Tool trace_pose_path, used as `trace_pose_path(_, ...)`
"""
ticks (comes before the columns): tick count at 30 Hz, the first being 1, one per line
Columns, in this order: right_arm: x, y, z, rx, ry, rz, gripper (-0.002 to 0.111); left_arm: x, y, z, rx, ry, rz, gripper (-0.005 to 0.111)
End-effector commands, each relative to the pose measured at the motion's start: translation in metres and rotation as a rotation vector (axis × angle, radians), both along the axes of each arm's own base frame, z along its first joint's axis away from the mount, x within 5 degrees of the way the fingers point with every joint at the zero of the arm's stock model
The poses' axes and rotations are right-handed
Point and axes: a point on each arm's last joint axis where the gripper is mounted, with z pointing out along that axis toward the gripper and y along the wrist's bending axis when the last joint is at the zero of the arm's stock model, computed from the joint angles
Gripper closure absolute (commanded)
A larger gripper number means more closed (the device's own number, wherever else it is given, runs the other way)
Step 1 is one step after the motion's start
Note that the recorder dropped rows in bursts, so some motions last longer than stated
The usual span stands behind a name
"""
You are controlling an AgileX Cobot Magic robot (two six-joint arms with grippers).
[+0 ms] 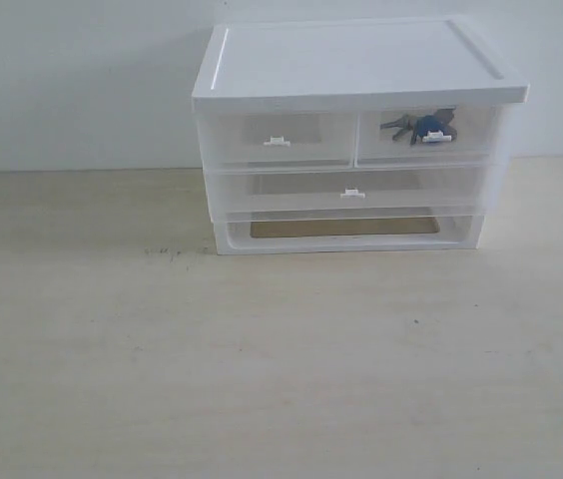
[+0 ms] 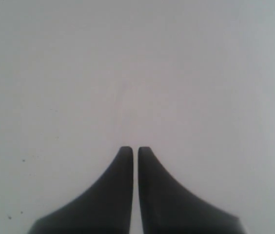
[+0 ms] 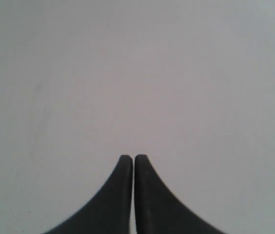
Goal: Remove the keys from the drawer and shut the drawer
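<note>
A white cabinet (image 1: 361,60) stands at the back of the pale table. Its right-hand half-width drawer (image 1: 471,135) is translucent and pushed in, with a white tab handle (image 1: 435,138). Through its front I see the keys (image 1: 423,125), grey metal with a blue fob. Neither arm shows in the exterior view. In the left wrist view my left gripper (image 2: 135,148) is shut on nothing over a blank pale surface. In the right wrist view my right gripper (image 3: 133,157) is likewise shut and empty.
The twin left drawer (image 1: 278,138) and the wide drawer (image 1: 352,190) below are pushed in. The bottom bay (image 1: 346,228) of the cabinet has no drawer. The table (image 1: 262,349) spreads in front, with a plain wall behind.
</note>
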Motion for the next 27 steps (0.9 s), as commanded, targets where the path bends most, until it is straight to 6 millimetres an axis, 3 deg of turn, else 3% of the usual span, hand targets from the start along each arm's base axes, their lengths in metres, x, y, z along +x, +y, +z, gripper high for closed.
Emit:
trace_pose_path(1, 0.010, 0.001, 0.024, -0.006, 0.025, 0.021, 0.108, 0.020, -0.011, 0.016, 0.120, 0.021, -0.059, 0.102)
trace_pose_path(6, 0.041, 0.001, 0.036, -0.019, 0.155, 0.053, 0.108, 0.062, -0.019, 0.012, 0.198, 0.105, -0.134, 0.102)
trace_pose_path(12, 0.095, 0.005, 0.026, -0.063, 0.399, 0.141, 0.108, 0.122, -0.023, -0.013, 0.247, 0.276, -0.178, 0.102)
trace_pose_path(21, 0.173, 0.010, -0.016, -0.148, 0.678, 0.279, 0.108, 0.220, -0.046, -0.069, 0.467, 0.496, -0.425, 0.102)
trace_pose_path(27, 0.211, 0.013, -0.040, -0.199, 0.802, 0.366, 0.108, 0.266, -0.077, -0.109, 0.617, 0.494, -0.521, 0.102)
